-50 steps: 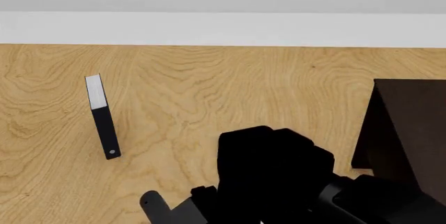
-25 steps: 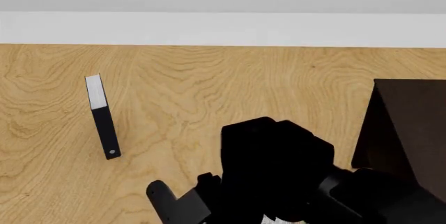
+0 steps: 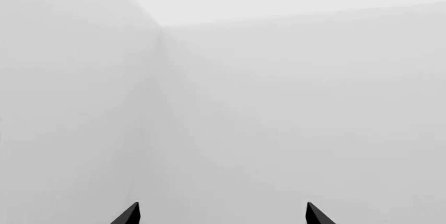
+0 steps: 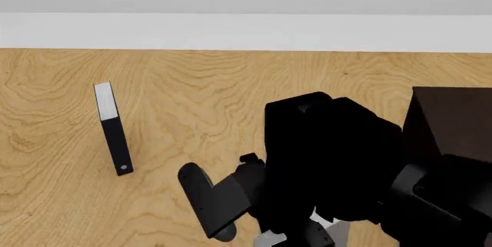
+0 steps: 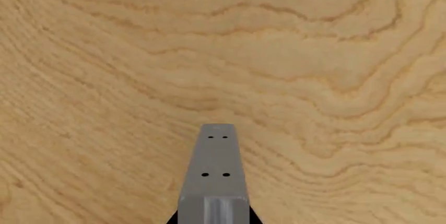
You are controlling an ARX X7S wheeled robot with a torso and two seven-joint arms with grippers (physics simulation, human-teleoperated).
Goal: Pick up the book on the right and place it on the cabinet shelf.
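The book (image 5: 214, 174), plain grey with tiny dark marks on its spine, sticks out from my right gripper (image 5: 213, 219) over the wooden floor. Black fingers (image 5: 174, 220) press against both of its sides, so the gripper is shut on it. In the head view my black right arm (image 4: 330, 160) covers almost all of the book. The dark cabinet (image 4: 453, 123) stands just right of that arm, and its shelf is hidden from this angle. My left gripper (image 3: 221, 216) is open, holds nothing and faces a white wall corner.
A thin black book with a white dot (image 4: 114, 132) stands on the wooden floor (image 4: 215, 103) at the left. A white wall (image 4: 246, 31) runs along the far side. The cabinet's near edge (image 4: 407, 143) is close to my right arm.
My right arm has risen and moved right, towards the cabinet. More of its lower links now show in the head view. The black book has not moved.
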